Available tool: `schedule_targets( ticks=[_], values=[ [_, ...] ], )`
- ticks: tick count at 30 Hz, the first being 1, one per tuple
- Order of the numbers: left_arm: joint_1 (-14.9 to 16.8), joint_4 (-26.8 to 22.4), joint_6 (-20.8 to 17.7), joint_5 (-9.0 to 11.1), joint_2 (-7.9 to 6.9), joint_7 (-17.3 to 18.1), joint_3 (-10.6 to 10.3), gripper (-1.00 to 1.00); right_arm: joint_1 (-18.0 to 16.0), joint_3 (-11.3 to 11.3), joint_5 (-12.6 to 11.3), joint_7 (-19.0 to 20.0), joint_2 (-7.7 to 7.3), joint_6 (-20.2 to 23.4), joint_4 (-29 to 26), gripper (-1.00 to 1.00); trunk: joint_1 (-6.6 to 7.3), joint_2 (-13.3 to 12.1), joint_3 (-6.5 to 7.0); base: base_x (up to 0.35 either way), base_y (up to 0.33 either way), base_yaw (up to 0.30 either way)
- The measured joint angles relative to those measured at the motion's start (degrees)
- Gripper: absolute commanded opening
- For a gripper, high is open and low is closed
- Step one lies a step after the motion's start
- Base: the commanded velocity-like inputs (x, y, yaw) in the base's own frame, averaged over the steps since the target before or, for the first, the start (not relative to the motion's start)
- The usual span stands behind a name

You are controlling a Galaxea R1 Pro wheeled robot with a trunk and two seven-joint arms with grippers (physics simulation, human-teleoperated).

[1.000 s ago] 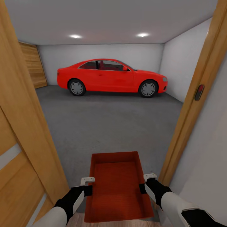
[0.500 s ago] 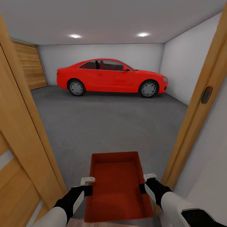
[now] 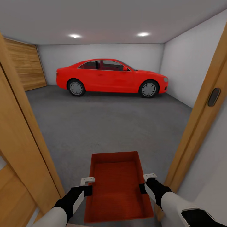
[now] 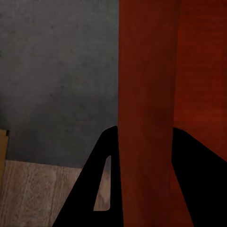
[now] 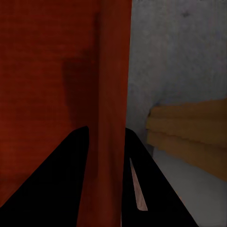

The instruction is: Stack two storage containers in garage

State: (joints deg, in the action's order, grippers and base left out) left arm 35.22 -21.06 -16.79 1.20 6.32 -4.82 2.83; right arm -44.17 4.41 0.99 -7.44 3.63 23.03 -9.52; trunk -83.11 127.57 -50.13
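Two arms reach forward low in the head view, one to each side of a single red-orange storage container (image 3: 118, 189) held out in front of the robot at 6 o'clock. The left tool (image 3: 88, 186) is clamped on the container's left long wall at about 7 o'clock, and the right tool (image 3: 145, 183) is clamped on its right long wall at about 5 o'clock; both forearms angle inward from the bottom corners, black at the wrist and white further back. In the left wrist view the left tool (image 4: 142, 179) has one dark finger (image 4: 97, 189) outside the wall and the other inside, with the red-orange wall (image 4: 146, 94) running between them. The right wrist view shows the same for the right tool (image 5: 106, 179): the container wall (image 5: 113, 71) is pinched between two dark fingers (image 5: 56, 189).

One container is visible, open-topped, shallow and empty, its bare ribbed bottom showing. It hangs level above the floor (image 3: 107, 123) of dark grey concrete, just past a wooden door frame (image 3: 201, 123) at 3 o'clock and a wooden door (image 3: 19, 151) at 9 o'clock.

One red car (image 3: 110, 76) stands side-on at 12 o'clock against the white back wall (image 3: 104, 52). A wooden panelled door (image 3: 25, 67) sits at 10 o'clock. Two round ceiling lights (image 3: 75, 36) glow above the car.
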Motion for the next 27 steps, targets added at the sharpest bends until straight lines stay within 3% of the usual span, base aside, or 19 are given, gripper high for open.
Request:
schedule_targets(
  ticks=[27],
  values=[
    [0.01,0.00,0.02,0.00,0.00,0.00,-0.04,-1.00,0.00,0.00,-0.02,0.00,0.00,0.00,0.00,-1.00,-0.01,0.00,0.00,0.071,0.033,0.000]
  ],
)
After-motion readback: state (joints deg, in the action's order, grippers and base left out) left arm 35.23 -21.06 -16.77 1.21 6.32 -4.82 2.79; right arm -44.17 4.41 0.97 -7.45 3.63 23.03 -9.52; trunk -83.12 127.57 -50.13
